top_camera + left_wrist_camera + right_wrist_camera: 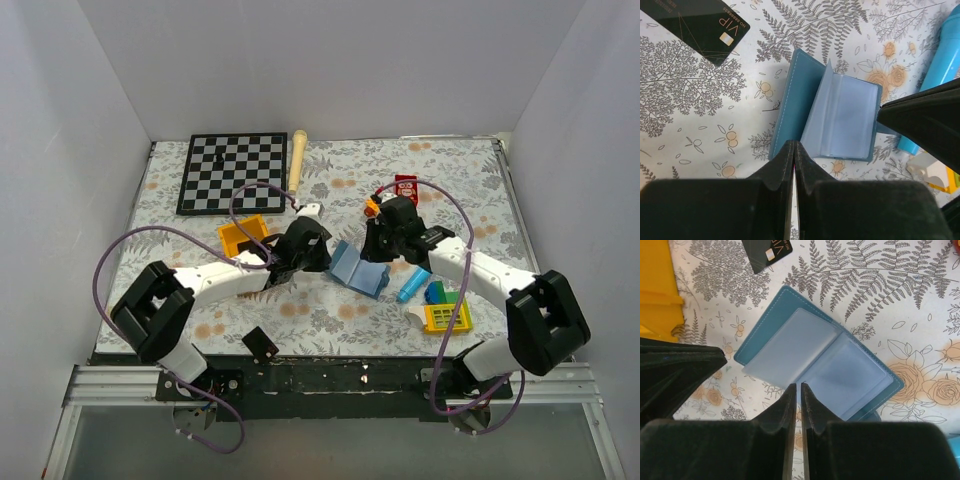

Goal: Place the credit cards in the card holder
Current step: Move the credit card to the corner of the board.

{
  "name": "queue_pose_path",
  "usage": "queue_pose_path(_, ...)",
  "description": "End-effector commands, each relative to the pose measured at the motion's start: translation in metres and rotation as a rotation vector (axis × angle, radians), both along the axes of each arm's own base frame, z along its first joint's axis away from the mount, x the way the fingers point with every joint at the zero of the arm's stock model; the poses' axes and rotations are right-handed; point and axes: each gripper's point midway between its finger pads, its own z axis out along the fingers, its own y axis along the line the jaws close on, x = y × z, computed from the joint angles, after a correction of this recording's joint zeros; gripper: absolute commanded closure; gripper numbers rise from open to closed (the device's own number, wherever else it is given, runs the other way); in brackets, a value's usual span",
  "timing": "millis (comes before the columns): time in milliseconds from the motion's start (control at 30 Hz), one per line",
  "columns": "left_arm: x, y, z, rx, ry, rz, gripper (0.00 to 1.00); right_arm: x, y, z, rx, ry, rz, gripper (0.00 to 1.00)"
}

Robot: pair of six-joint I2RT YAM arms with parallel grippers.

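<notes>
The card holder [358, 268] lies open like a book on the flowered cloth between my two grippers, its pale clear sleeves facing up [840, 115] [815, 355]. One black credit card [695, 25] [767, 251] lies flat on the cloth just beyond the holder; the arms hide it from above. A second black card [260, 343] lies at the table's near edge. My left gripper [308, 247] [794, 145] is shut and empty, its tips over the holder's near edge. My right gripper [385, 240] [798, 386] is shut at the sleeves' edge, nothing between its fingers.
A chessboard [232, 172] and a wooden pin [297, 165] lie at the back left. A yellow tray [243, 238] sits beside the left arm. A red box [405, 187] is behind the right gripper. A bright blue tube [413, 285] and coloured blocks [447, 317] lie right of the holder.
</notes>
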Motion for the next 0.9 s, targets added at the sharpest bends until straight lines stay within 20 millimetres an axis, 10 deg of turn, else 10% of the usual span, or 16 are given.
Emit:
queue_pose_path(0,0.005,0.004,0.063,-0.07,-0.102,0.013,1.0,-0.006,-0.003,0.023,0.045,-0.068,0.019,0.84)
queue_pose_path(233,-0.012,0.06,0.092,0.0,-0.102,0.18,1.0,-0.043,-0.009,0.016,0.018,-0.065,0.049,0.75)
queue_pose_path(333,-0.04,0.118,0.069,0.13,0.035,0.376,0.97,-0.072,0.008,0.012,-0.032,-0.077,0.118,0.68)
queue_pose_path(533,-0.107,0.167,0.019,0.155,0.258,0.524,0.91,-0.132,0.066,0.008,0.021,-0.041,0.298,0.52)
queue_pose_path(667,-0.13,0.182,0.01,0.088,0.3,0.58,0.9,-0.171,0.109,0.018,0.114,-0.084,0.433,0.42)
queue_pose_path(867,-0.126,0.187,0.046,0.048,0.227,0.565,0.77,-0.203,0.144,-0.001,-0.037,-0.3,0.682,0.35)
